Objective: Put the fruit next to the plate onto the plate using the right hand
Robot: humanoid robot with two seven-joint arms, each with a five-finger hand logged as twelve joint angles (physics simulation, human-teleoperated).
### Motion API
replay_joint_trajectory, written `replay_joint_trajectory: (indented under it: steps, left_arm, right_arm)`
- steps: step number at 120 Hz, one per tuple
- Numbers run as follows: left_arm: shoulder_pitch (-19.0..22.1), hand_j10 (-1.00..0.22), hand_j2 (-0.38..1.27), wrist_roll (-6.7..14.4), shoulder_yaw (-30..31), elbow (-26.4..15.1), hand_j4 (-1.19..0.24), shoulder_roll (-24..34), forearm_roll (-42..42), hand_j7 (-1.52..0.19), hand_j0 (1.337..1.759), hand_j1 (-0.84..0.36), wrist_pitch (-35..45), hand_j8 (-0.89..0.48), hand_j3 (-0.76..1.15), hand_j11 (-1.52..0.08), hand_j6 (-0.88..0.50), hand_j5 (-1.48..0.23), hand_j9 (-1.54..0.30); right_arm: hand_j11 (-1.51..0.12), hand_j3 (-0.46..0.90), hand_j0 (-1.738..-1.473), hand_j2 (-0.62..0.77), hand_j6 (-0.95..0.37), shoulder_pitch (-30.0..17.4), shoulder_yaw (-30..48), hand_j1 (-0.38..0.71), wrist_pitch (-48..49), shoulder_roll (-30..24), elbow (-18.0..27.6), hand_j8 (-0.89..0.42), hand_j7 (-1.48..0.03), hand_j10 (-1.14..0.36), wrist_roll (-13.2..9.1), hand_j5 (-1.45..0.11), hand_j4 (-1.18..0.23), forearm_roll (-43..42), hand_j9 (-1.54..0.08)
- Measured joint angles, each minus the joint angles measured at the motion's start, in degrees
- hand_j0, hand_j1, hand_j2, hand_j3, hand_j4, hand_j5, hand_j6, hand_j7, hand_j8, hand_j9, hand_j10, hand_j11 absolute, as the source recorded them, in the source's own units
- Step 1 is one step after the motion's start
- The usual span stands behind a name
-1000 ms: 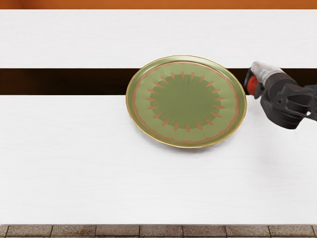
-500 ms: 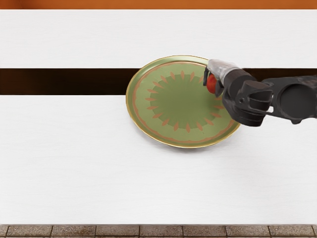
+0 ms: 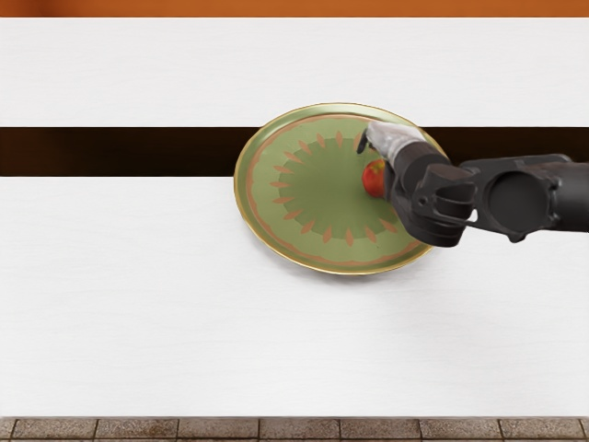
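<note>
A small red fruit lies on the right part of the green plate, which has a gold rim and an orange pattern. My right hand comes in from the right edge and hovers over the plate's right side, right beside the fruit. Its silver fingers stretch up and to the left, lifted off the fruit, so the hand looks open. The dark palm hides the fruit's right side and part of the plate's rim. The left arm does not show.
The plate sits on a white table, partly across a dark band that runs across the far half. A tiled floor strip shows beyond the near table edge.
The right hand carried the fruit leftward from beside the plate to over it. The fruit now sits lower on the plate, apart from the raised fingers.
</note>
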Motion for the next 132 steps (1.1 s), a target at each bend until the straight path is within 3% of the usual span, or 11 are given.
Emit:
replay_joint_trajectory:
  steps: [23,34,58,81,99,113,132]
  left_arm:
    - [0.05,0.0,0.0,0.0,0.0,0.0,0.0,0.0,0.0,0.0,1.658,0.35,0.0,0.0,0.0,0.0,0.0,0.0,0.0]
    - [0.01,0.0,0.0,0.0,0.0,0.0,0.0,0.0,0.01,0.0,1.658,0.35,0.0,0.0,0.0,0.0,0.0,0.0,0.0]
    - [0.05,0.0,0.0,0.0,0.0,0.0,0.0,0.0,0.01,0.0,1.658,0.35,0.0,0.0,0.0,0.0,0.0,0.0,0.0]
    - [0.02,0.0,0.0,0.0,0.0,0.0,0.0,0.0,0.0,0.0,1.658,0.35,0.0,0.0,0.0,0.0,0.0,0.0,0.0]
    - [0.05,0.0,0.0,0.0,0.0,0.0,0.0,0.0,0.01,0.0,1.658,0.35,0.0,0.0,0.0,0.0,0.0,0.0,0.0]
    - [-0.01,0.0,0.0,0.0,-0.01,-0.01,0.0,0.0,0.02,0.0,1.658,0.35,0.0,0.0,0.0,0.0,0.0,0.0,0.0]
    - [0.39,0.0,0.0,0.0,0.02,-0.06,0.0,0.0,0.0,0.0,1.658,0.35,-0.05,0.0,0.0,0.0,0.0,0.0,0.0]
  right_arm:
    - [-0.24,0.0,-1.657,0.02,-0.1,-5.16,17.25,-0.21,5.33,-4.18,2.2,-0.07,-0.22,-0.12,-0.02,-0.23,-0.16,0.86,-0.23]
    - [-0.16,0.0,-1.657,0.01,-0.07,-8.61,27.2,-0.25,11.08,-8.91,4.16,-0.06,-0.15,-0.09,-0.02,-0.16,-0.11,1.51,-0.16]
    - [-0.08,0.0,-1.658,0.0,-0.05,-10.99,37.47,-0.29,18.91,-15.18,7.97,-0.04,-0.08,-0.05,-0.02,-0.08,-0.06,4.28,-0.08]
    - [-0.06,0.0,-1.658,0.0,-0.04,-25.52,64.13,-0.31,43.57,-22.38,9.24,-0.03,-0.05,-0.04,-0.02,-0.06,-0.04,10.48,-0.05]
    - [-0.05,0.0,-1.658,0.0,-0.03,-35.91,78.03,-0.31,55.79,-26.73,8.55,-0.03,-0.05,-0.03,-0.02,-0.05,-0.04,13.83,-0.05]
    - [-0.04,0.0,-1.658,0.0,-0.03,-41.29,83.38,-0.31,58.71,-27.66,6.79,-0.03,-0.04,-0.03,-0.02,-0.04,-0.03,14.55,-0.04]
    - [-0.04,0.0,-1.658,0.0,-0.03,-43.74,85.44,-0.32,59.82,-27.58,5.05,-0.03,-0.04,-0.03,-0.02,-0.04,-0.03,14.84,-0.04]
